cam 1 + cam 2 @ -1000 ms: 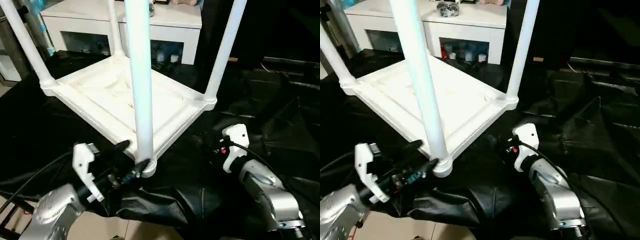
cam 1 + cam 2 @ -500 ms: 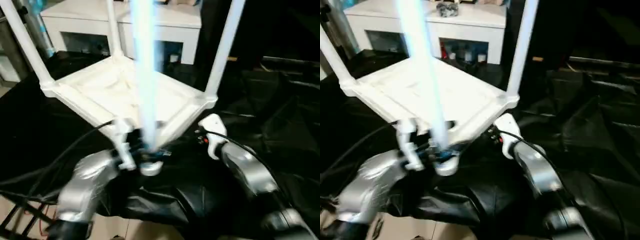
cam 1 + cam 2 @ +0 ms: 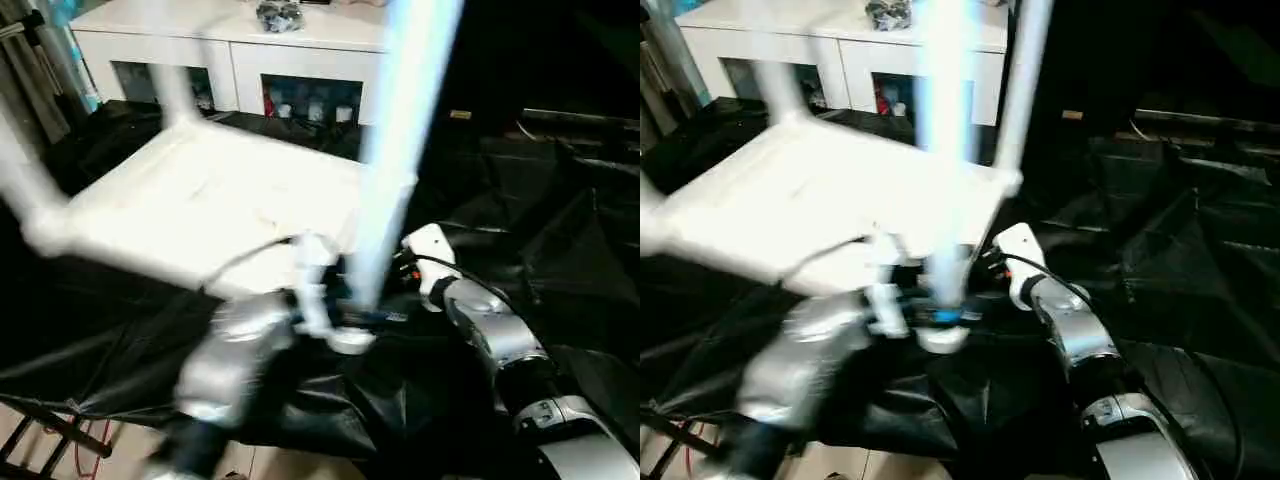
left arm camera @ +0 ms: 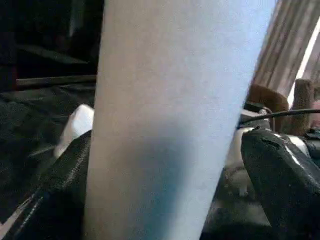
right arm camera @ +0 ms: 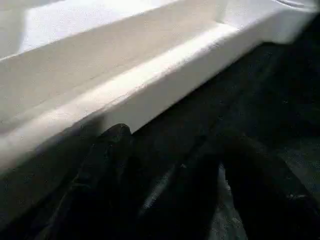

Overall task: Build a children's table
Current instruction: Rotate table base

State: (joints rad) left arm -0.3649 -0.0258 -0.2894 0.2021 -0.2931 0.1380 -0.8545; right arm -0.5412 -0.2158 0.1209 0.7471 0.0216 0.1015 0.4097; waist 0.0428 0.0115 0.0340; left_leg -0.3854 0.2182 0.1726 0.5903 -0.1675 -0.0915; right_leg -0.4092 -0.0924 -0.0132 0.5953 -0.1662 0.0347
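Two silver forearms reach in from the near edge over crumpled black sheeting. The left gripper sits at the base of the nearest white leg, just above its round corner socket; in the left wrist view that leg stands between the two black fingers, whose jaws are spread wide to either side of it, and whether they press on it cannot be told. The right gripper lies just beside, to the right of the same corner, its jaws partly spread; in the right wrist view its fingers are low against the white rim of the overturned tabletop, close under the edge, with nothing seen between them. Beyond, the tabletop rests underside up on the sheeting, legs rising from its corners. Farthest back stands a white cabinet with glass doors.
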